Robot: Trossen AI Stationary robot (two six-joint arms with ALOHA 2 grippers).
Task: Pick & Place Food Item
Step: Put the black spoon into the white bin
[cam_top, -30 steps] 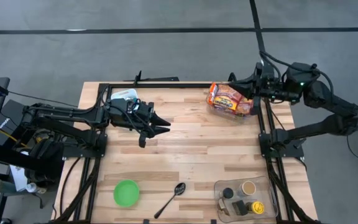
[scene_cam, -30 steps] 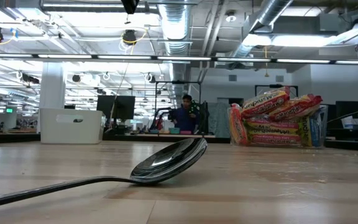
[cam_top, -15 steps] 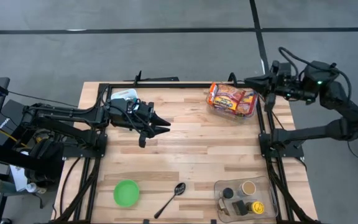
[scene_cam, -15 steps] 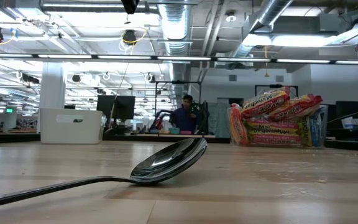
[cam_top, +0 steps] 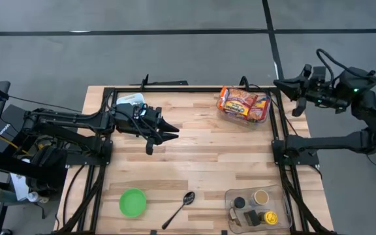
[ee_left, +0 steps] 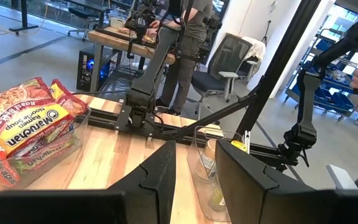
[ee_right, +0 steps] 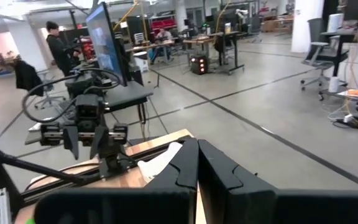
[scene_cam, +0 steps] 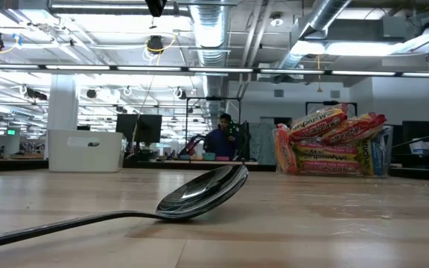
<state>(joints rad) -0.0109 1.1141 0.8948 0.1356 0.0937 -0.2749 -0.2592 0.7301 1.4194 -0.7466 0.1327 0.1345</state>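
Several orange and red ramen packets (cam_top: 243,104) (scene_cam: 330,141) (ee_left: 23,124) stand in a clear bin (cam_top: 261,119) at the table's far right. My left gripper (cam_top: 175,130) (ee_left: 194,180) hovers level over the table's middle left, pointing at the right edge. It is open, with nothing between its fingers. My right gripper (cam_top: 278,83) (ee_right: 197,165) is shut on nothing. It hangs level past the table's far right corner, to the right of the bin and pointing left.
A green bowl (cam_top: 133,202) and a metal spoon (cam_top: 181,207) (scene_cam: 199,195) lie near the front edge. A clear tray of small jars (cam_top: 258,207) sits at the front right. A white and teal object (cam_top: 130,100) lies at the far left under the left arm.
My right gripper has drawn back level toward the table's right edge, from just beside the ramen bin to beyond the table's corner, staying shut. The ramen packets and the bin have not moved.
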